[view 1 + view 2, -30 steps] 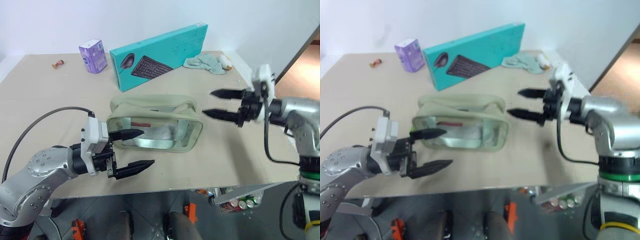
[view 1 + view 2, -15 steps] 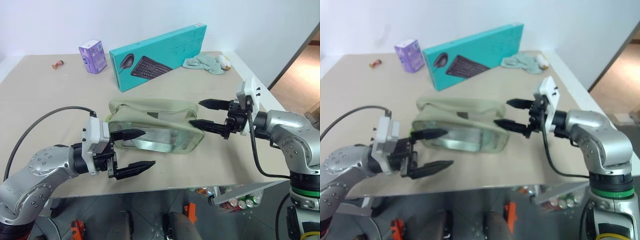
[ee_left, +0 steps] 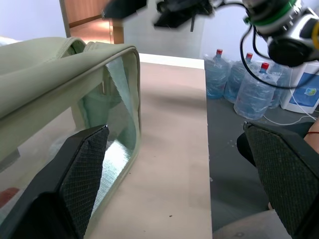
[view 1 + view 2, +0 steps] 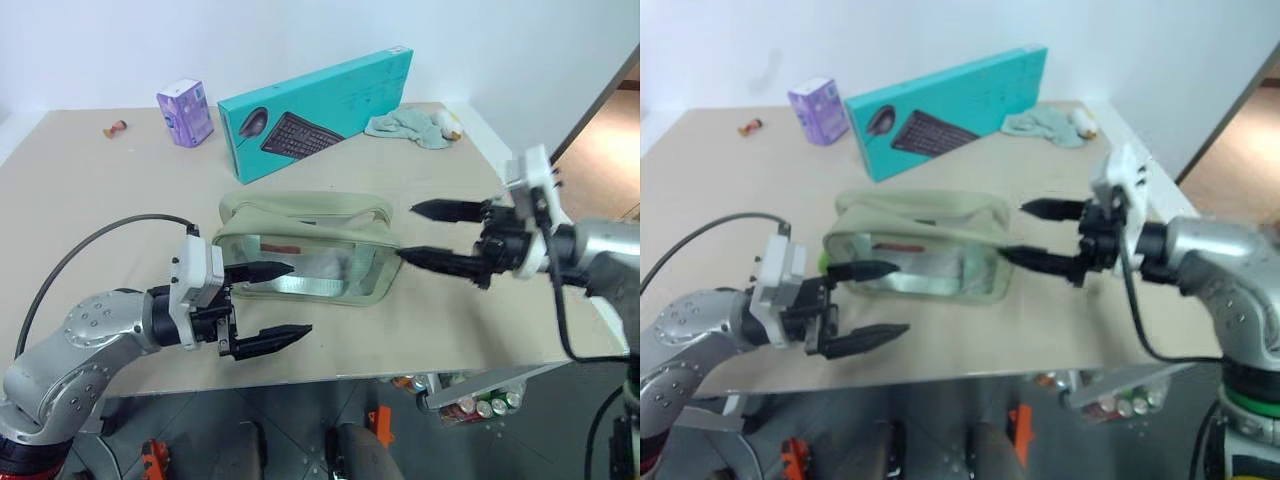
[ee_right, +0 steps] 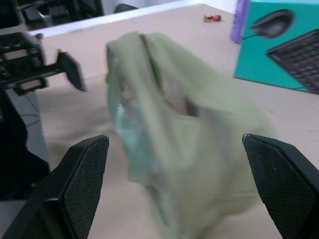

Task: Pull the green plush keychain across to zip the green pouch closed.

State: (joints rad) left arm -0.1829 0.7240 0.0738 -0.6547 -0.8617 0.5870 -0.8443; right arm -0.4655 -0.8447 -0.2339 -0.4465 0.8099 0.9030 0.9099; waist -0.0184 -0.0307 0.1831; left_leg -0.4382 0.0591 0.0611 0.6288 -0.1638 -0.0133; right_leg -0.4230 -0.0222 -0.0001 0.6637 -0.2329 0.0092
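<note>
Off the right pincer's tips, head views: you have drawn the right pincer (image 4: 405, 232) back out from the green pouch (image 4: 305, 215). Half a second ago its lower finger was at the pouch's right end and the pouch sat skewed. Now the pincer hangs just clear, jaws wide, holding nothing, and the pouch lies square again.
Meaning for the task: judging by this, the last reach took hold of nothing, and the zip is still to be pulled.
Beside the left pincer, head views: the left pincer (image 4: 298, 298) has kept its place at the pouch's near-left corner. Its jaws are spread wide and empty, the upper finger against the clear panel.
Green plush keychain: look just behind the left pincer's upper finger, at the pouch's left end. A lime fleck (image 4: 823, 262) shows there; it is likely the green plush keychain, but it is too hidden to be sure.
Beyond both pincers: a rigid teal keyboard box (image 4: 320, 110), a small purple carton (image 4: 187, 112) and a crumpled teal cloth (image 4: 410, 128) sit on the matte beige table (image 4: 100, 200).
Between the left pincer's fingers, left wrist view: you see soft sage fabric with stitched edging, glossy clear plastic sides and a boxy corner. The finger pads are cross-hatched black.
Ahead of the right pincer, right wrist view: the pouch's slack, folded top is blurred, so the zip line cannot be read.
</note>
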